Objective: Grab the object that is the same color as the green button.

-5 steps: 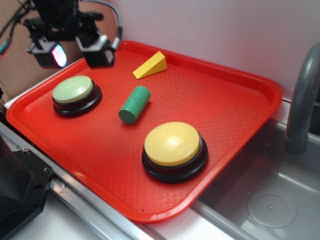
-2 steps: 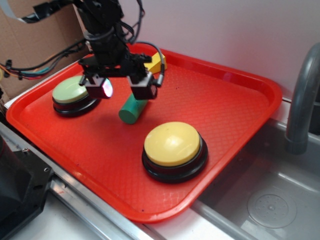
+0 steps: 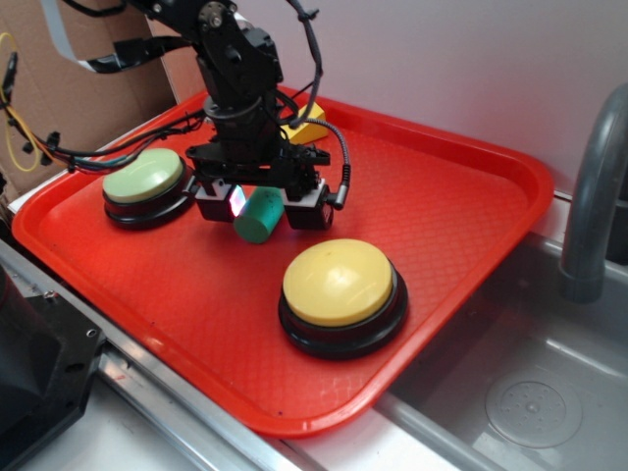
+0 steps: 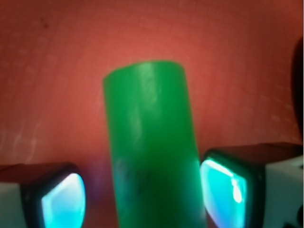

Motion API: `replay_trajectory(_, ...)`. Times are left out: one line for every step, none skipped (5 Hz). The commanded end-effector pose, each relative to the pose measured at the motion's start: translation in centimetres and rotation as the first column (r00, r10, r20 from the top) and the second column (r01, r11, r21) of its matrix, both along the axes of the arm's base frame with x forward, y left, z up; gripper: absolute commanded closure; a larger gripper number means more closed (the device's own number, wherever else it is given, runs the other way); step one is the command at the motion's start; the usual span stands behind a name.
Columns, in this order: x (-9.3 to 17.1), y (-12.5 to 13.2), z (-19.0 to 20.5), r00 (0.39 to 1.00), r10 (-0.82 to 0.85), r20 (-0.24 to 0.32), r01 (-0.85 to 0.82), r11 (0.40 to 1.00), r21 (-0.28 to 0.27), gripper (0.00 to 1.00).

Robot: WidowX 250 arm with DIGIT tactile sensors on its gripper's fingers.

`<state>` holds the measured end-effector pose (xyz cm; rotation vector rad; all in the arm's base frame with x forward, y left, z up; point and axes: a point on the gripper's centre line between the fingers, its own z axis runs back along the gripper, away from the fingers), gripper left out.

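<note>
The green cylinder block (image 3: 257, 218) lies on its side on the red tray (image 3: 442, 206), left of center. My gripper (image 3: 262, 204) is lowered over it, open, with one finger on each side of the block. In the wrist view the cylinder (image 4: 151, 142) fills the middle, with the glowing pads (image 4: 61, 202) left and right of it; a small gap shows on the left side, the right pad is almost at the block. The pale-green button (image 3: 145, 177) on its black base sits at the tray's left, close to my arm.
A large yellow domed button (image 3: 340, 285) stands in front and right of the cylinder. A yellow wedge block (image 3: 306, 126) lies behind my arm, mostly hidden. A sink basin (image 3: 530, 392) and grey faucet (image 3: 594, 196) are to the right. Cardboard stands at back left.
My gripper has come from the back left of the tray, over the green button, down onto the green cylinder, and now straddles it low on the tray.
</note>
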<state>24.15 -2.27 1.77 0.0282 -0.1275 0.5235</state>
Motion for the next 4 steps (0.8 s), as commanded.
replay_trajectory(1.2,0.8,0.9,0.998,0.025,0.061,-0.023,0.999,-0.032,1.00)
replay_trajectory(1.1,1.3,4.2,0.999,-0.015,0.033,0.015,1.000,-0.016,1.00)
replay_trajectory(1.5,1.3,7.2,0.989,-0.138,-0.062,0.139,0.990,0.021,1.00)
replay_trajectory(1.6,0.7,12.2,0.963,-0.256,-0.083,0.263,0.961,0.083,1.00)
